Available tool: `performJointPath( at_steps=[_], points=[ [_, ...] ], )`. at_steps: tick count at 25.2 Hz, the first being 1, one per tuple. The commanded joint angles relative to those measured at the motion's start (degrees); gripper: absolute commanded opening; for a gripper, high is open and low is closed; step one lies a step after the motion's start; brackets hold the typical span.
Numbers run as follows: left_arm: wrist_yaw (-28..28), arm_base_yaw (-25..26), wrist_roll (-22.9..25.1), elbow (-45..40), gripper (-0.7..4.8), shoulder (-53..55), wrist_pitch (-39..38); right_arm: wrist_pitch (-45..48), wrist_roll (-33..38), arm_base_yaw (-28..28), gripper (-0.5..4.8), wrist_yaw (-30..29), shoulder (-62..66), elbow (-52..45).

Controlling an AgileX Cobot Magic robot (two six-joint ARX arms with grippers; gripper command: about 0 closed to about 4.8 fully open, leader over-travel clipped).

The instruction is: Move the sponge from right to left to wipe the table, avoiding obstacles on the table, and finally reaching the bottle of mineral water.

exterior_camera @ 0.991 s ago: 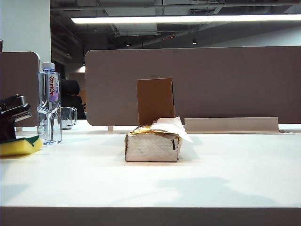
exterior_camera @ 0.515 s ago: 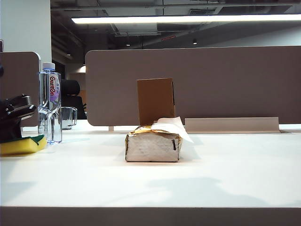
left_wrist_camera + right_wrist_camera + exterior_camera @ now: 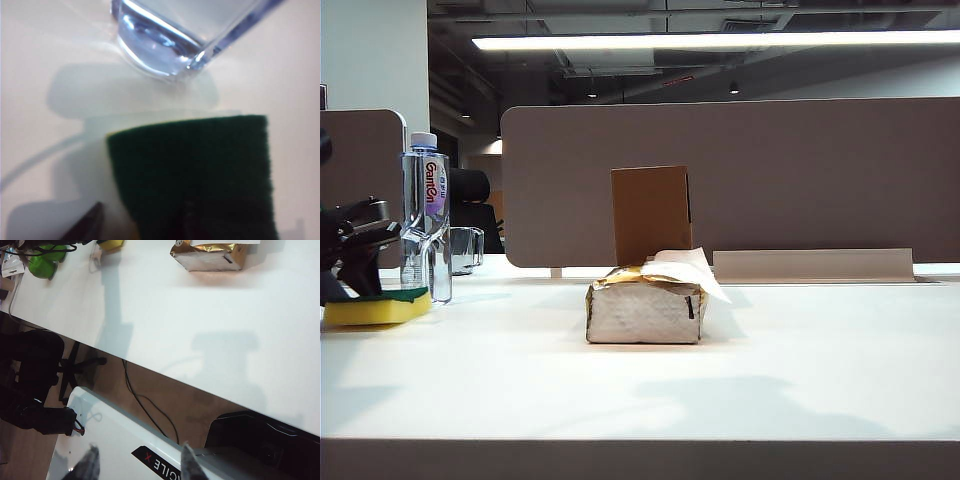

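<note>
Resting green-side up, the sponge [image 3: 378, 307] is close to the bottle of mineral water [image 3: 425, 218].
Left gripper [image 3: 355, 262] sits spread just above it; right gripper [image 3: 137, 467] hangs spread off the table [image 3: 720, 380].

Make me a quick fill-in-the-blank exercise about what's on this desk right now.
1. The sponge lies flat with its ____ scouring layer facing up.
2. The left gripper is above the sponge, close to the ____ of mineral water.
3. Behind the tissue pack stands a brown ____ box.

Missing words: green; bottle; cardboard
</note>
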Motion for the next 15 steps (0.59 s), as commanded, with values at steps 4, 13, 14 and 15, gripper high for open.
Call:
performJointPath(
  at_steps=[4,13,14,15],
  points=[
    [-1.0,0.0,-0.2,0.2,2.47,-2.7,-3.9,0.8,0.0,0.0,2.10,-0.2,-0.2,0.4],
    [0.7,0.0,-0.2,0.2,2.50,-7.7,-5.2,0.9,-0.5,0.0,2.10,-0.1,-0.2,0.4],
    [1.7,0.0,-0.2,0.2,2.62,-9.2,-6.1,0.9,-0.7,0.0,2.10,0.0,-0.2,0.4],
    [2.4,0.0,-0.2,0.2,2.80,-10.0,-6.6,1.0,-1.3,0.0,2.10,0.0,-0.2,0.4]
  ],
)
